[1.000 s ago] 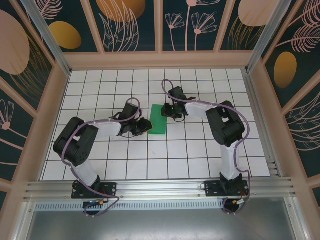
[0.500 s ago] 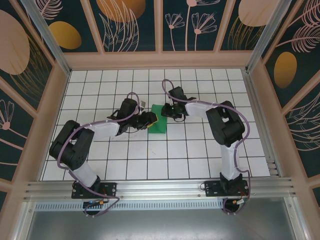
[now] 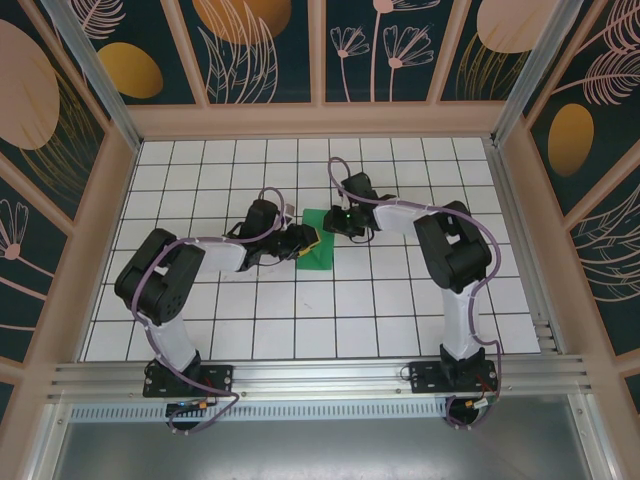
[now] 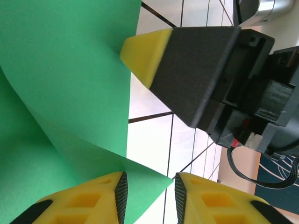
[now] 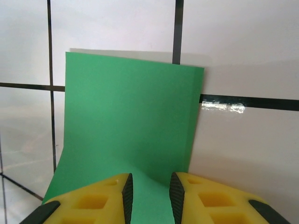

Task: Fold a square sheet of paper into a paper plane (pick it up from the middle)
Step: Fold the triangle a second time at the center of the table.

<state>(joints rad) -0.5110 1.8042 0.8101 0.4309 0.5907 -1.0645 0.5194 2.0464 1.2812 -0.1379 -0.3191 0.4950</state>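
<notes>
Bright green square sheet of paper (image 3: 316,243) is seen mid-table from above, flanked by both grippers. Left wrist: left gripper (image 4: 148,191) is narrowed on a lifted flap corner, presumably for folding. Right wrist: right gripper (image 5: 148,189) is pressed part-open on the sheet's edge, anchoring it.

The sheet of paper (image 5: 131,121) is plain bright green, a shade darker where it creases. The table (image 3: 400,300) is glossy white with a grid of thin black lines. The left gripper (image 4: 148,196) and right gripper (image 5: 148,198) have yellow fingers with black ribbed pads on black bodies. Purple cables (image 3: 150,270) run along the white-and-black arms. The walls (image 3: 250,50) are dark teal with orange discs and pale pink leaves
</notes>
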